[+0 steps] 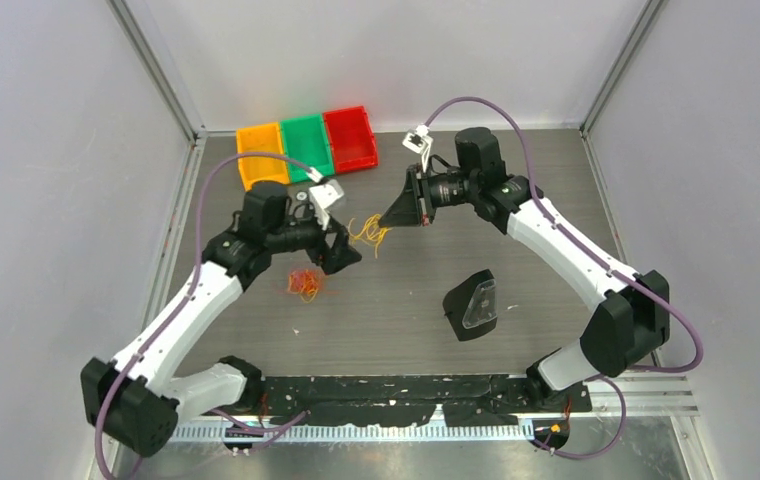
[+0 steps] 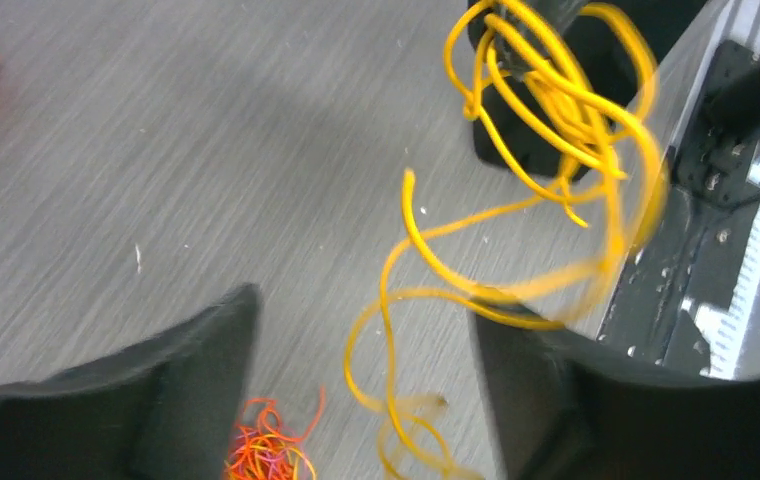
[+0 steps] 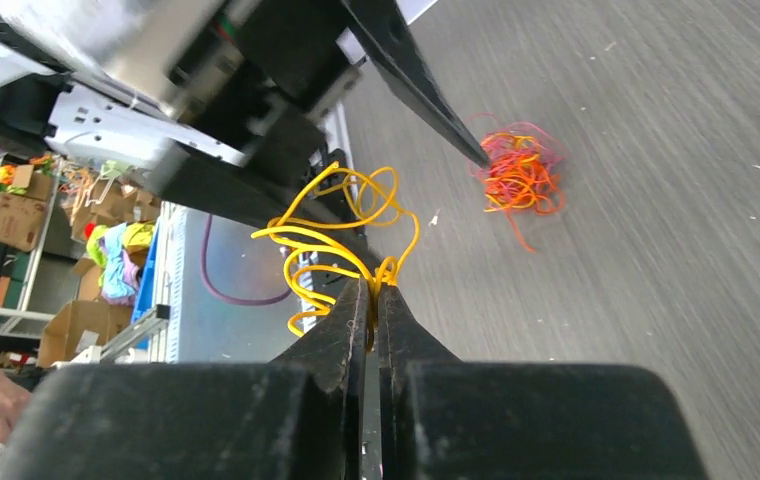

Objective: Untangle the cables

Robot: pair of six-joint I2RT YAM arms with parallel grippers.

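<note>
My right gripper [image 1: 386, 219] [image 3: 374, 292] hangs above the table, shut on a bunch of thin yellow cables [image 1: 368, 233] [image 3: 306, 238]. Their loops dangle from its fingertips. My left gripper [image 1: 346, 258] [image 2: 366, 335] stands open just left of and below that bunch. Loose yellow loops [image 2: 566, 105] hang between and past its two black fingers without being gripped. A second small tangle of red and orange cables [image 1: 304, 284] [image 2: 266, 455] [image 3: 518, 172] lies on the table beside the left gripper's finger [image 2: 206, 380].
Three small bins stand in a row at the back: orange [image 1: 261, 152], green [image 1: 307, 145], red [image 1: 350, 138]. A black holder with a clear piece [image 1: 471, 305] lies right of centre. A black strip [image 1: 406, 390] runs along the near edge.
</note>
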